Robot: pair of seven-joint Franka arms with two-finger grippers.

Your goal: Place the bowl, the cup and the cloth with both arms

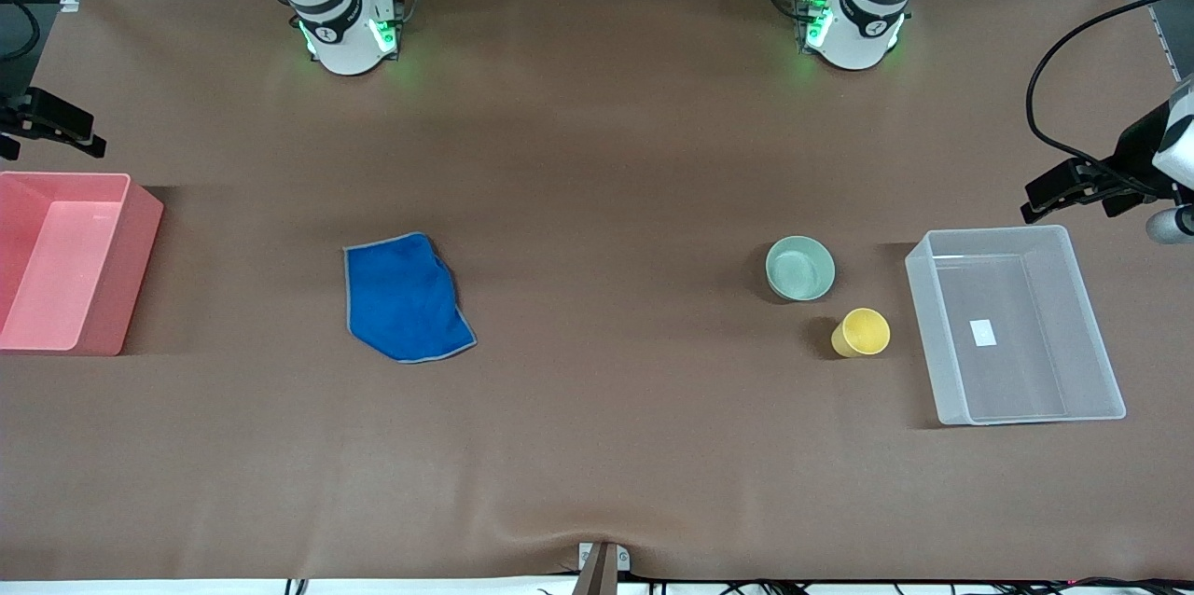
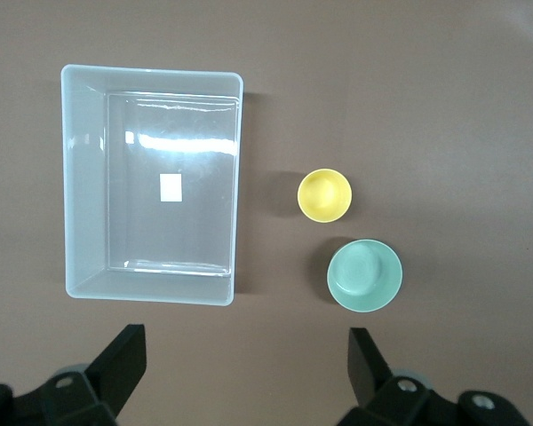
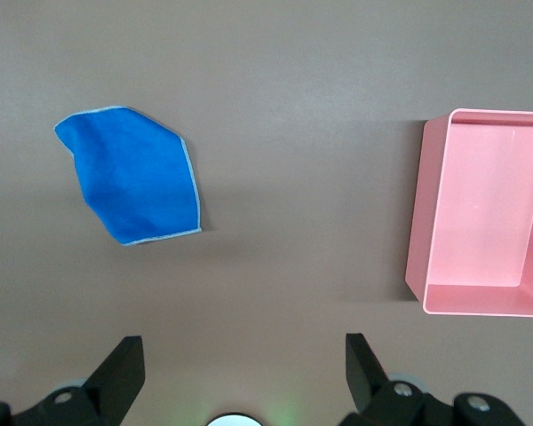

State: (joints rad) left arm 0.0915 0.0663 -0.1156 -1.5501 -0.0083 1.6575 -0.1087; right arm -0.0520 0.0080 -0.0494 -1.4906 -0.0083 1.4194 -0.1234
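The pale green bowl (image 1: pixel 800 268) (image 2: pixel 364 275) stands upright on the brown table toward the left arm's end. The yellow cup (image 1: pixel 861 332) (image 2: pixel 324 194) stands beside it, nearer to the front camera. The blue cloth (image 1: pixel 407 297) (image 3: pixel 133 176) lies crumpled flat toward the right arm's end. My left gripper (image 1: pixel 1082 194) (image 2: pixel 246 335) hangs open and empty high over bare table by the clear bin. Over the table's right-arm end, by the pink bin, my right gripper (image 1: pixel 56 133) (image 3: pixel 242 341) is also open and empty, high up.
A clear plastic bin (image 1: pixel 1101 334) (image 2: pixel 84 177) sits beside the cup at the left arm's end, with a small white label inside. A pink bin (image 1: pixel 131 269) (image 3: pixel 422 213) sits at the right arm's end. Both arm bases (image 1: pixel 347 26) (image 1: pixel 853 21) glow green.
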